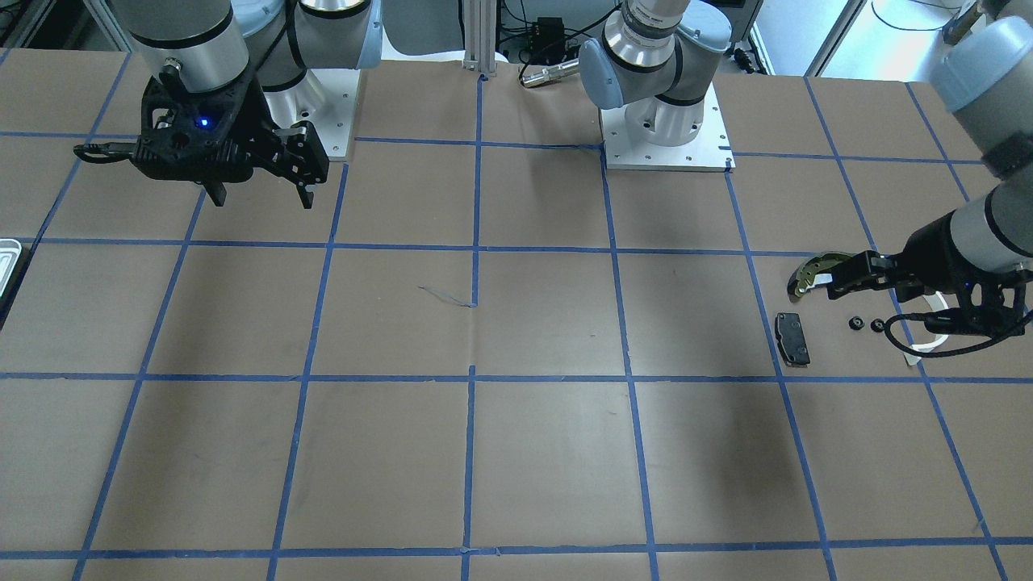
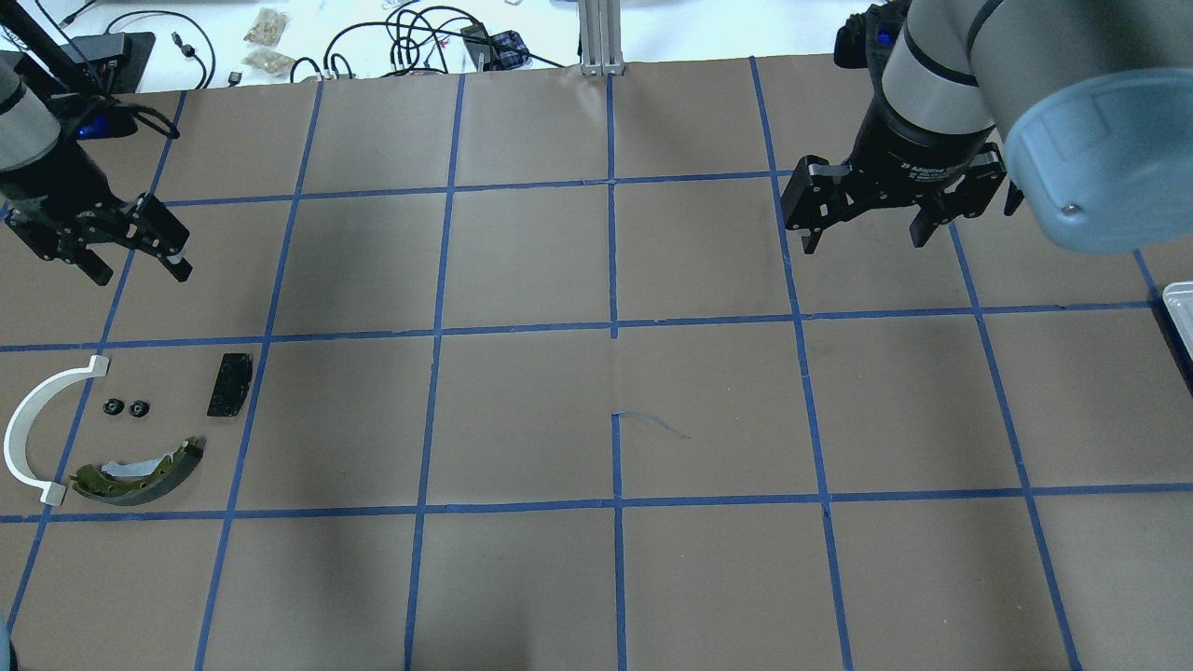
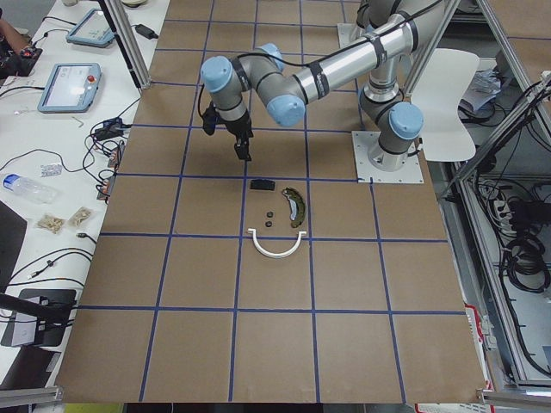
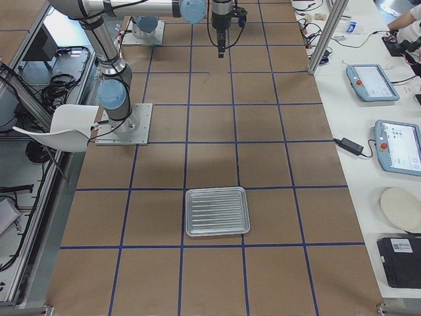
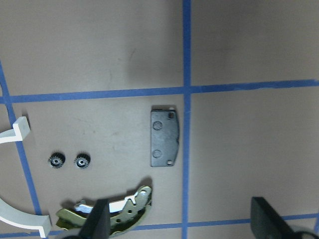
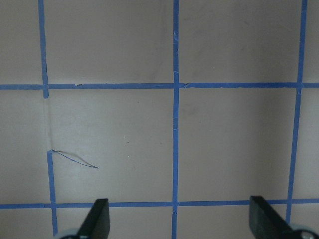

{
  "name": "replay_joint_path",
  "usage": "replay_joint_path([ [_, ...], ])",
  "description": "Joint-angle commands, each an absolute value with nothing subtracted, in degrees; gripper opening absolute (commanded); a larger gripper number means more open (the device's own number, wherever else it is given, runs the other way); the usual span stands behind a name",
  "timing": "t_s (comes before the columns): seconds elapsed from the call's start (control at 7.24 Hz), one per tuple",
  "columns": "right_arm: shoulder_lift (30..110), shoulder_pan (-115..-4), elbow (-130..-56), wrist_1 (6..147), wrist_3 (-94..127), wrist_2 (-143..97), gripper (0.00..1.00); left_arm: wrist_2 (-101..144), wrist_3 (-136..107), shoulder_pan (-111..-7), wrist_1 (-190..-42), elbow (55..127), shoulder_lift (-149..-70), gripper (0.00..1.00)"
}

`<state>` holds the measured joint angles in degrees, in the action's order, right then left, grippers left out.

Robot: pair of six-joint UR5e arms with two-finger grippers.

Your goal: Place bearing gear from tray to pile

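Left fingers (image 5: 97,221) and right fingers (image 6: 98,216) gape; two tiny black toothed gears (image 5: 82,161) lie near the pad (image 5: 164,138).

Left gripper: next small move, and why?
Probably just retract upward, jaws open. The left gripper is empty, two bearing gears already lie in the pile beside the dark pad, and the tray looks empty in the exterior right view, so nothing seems left to fetch.

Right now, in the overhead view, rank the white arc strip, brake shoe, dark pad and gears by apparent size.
1. white arc strip
2. brake shoe, close behind
3. dark pad
4. two gears, alike in size
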<state>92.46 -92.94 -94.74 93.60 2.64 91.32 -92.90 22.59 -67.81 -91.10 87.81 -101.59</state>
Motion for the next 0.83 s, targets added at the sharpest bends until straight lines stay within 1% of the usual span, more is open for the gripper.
replay_joint_path([
  [0.0, 92.46, -92.90, -94.75, 93.60, 2.64, 91.32, 1.00, -92.90, 14.62, -79.39, -94.66, 85.08, -98.10, 1.00],
  [0.28, 92.46, -92.90, -94.75, 93.69, 2.64, 91.49, 1.00, -92.29, 6.98, -88.29, -94.31, 85.86, -95.55, 1.00],
  [0.41, 92.46, -92.90, -94.75, 93.60, 2.55, 92.63, 1.00, -92.20, 1.72, -90.77, -94.31, 86.13, -95.36, 1.00],
  [0.69, 92.46, -92.90, -94.75, 93.69, 2.64, 92.64, 1.00, -92.29, -1.32, -92.02, -94.22, 86.49, -94.31, 1.00],
])
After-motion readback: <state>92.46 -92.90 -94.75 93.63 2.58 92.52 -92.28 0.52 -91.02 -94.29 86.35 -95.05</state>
